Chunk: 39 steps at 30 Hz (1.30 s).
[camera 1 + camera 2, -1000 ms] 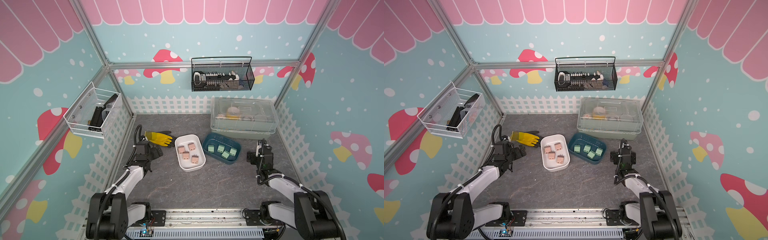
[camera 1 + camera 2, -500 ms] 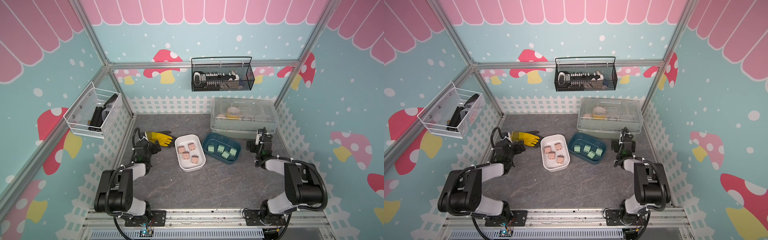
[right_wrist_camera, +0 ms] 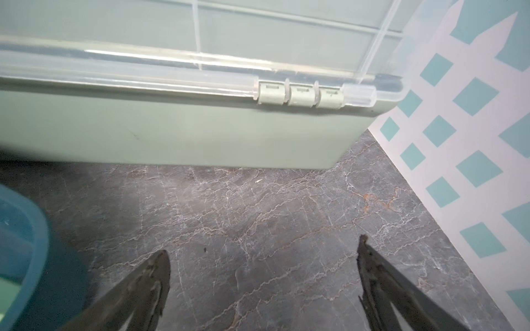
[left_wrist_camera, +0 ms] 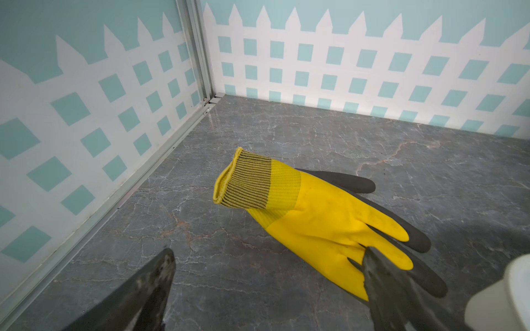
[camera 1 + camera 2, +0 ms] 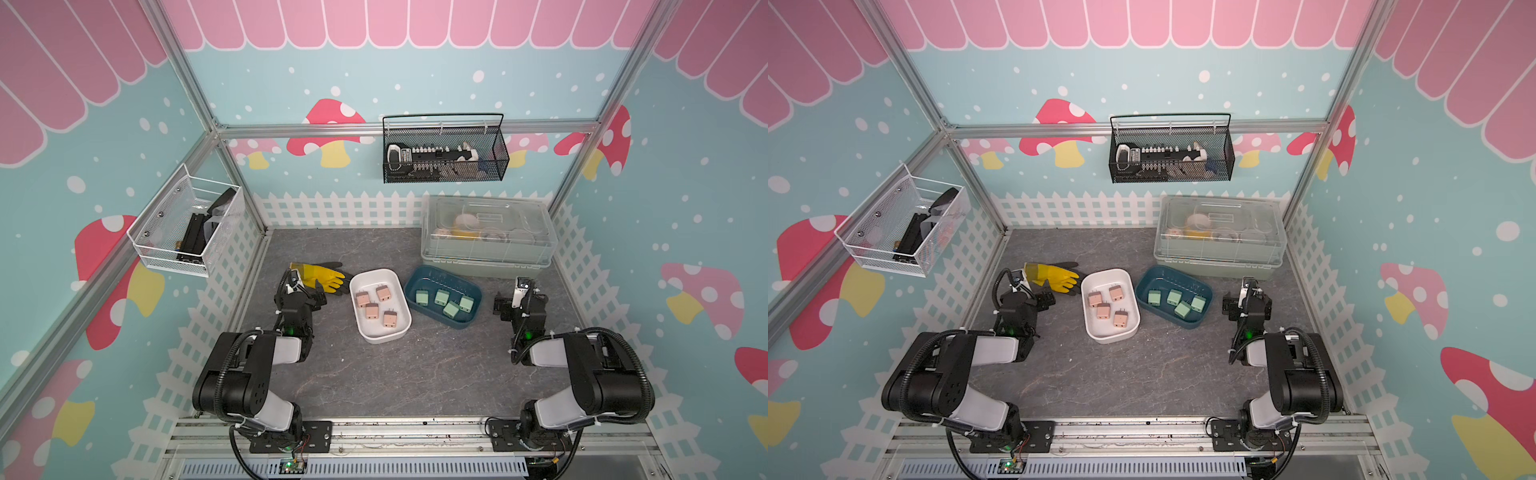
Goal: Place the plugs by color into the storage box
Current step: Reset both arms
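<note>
Open floor (image 5: 395, 374) mid-front; yellow glove (image 4: 315, 217) by left tool (image 4: 269, 252), lidded bin (image 3: 200, 129) ahead of right tool (image 3: 262, 246)

Even overhead light, soft shadows; blurred wrist-view edges.

White tray (image 5: 384, 337) is smooth plastic; tabletop (image 5: 415, 374) matt.

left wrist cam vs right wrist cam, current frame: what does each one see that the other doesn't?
Left wrist only: a yellow knit work glove with black coated palm lying flat, the enclosure's corner post, and what looks like a corner of the white rounded plastic tray.

Right wrist only: the grey-green plastic bin with clear hinged lid and the rim of the dark teal plastic tray.

Both: grey marbled tabletop, white fence wall print, and their own gripper, left gripper and right gripper, jaws spread, holding nothing.
</note>
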Each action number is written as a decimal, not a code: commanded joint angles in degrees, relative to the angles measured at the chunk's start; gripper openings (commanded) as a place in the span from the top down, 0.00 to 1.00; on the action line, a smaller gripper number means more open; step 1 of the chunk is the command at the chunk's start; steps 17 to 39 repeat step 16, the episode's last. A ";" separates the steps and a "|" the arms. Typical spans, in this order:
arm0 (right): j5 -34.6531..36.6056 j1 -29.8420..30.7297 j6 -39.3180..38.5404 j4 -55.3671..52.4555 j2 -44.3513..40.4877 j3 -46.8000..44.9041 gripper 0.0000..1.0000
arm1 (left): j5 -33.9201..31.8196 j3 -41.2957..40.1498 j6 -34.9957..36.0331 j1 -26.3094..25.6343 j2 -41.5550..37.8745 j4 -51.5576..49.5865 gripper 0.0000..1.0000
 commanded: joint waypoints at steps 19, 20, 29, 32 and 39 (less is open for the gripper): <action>-0.96 0.32 -1.61 1.45 -0.17 1.21 0.01 | 2.40 0.64 0.30 0.54 -0.44 -0.46 0.02; -0.96 0.32 -1.61 1.45 -0.17 1.21 0.01 | 2.40 0.64 0.30 0.54 -0.44 -0.46 0.02; -0.96 0.32 -1.61 1.45 -0.17 1.21 0.01 | 2.40 0.64 0.30 0.54 -0.44 -0.46 0.02; -0.96 0.32 -1.61 1.45 -0.17 1.21 0.01 | 2.40 0.64 0.30 0.54 -0.44 -0.46 0.02; -0.96 0.32 -1.61 1.45 -0.17 1.21 0.01 | 2.40 0.64 0.30 0.54 -0.44 -0.46 0.02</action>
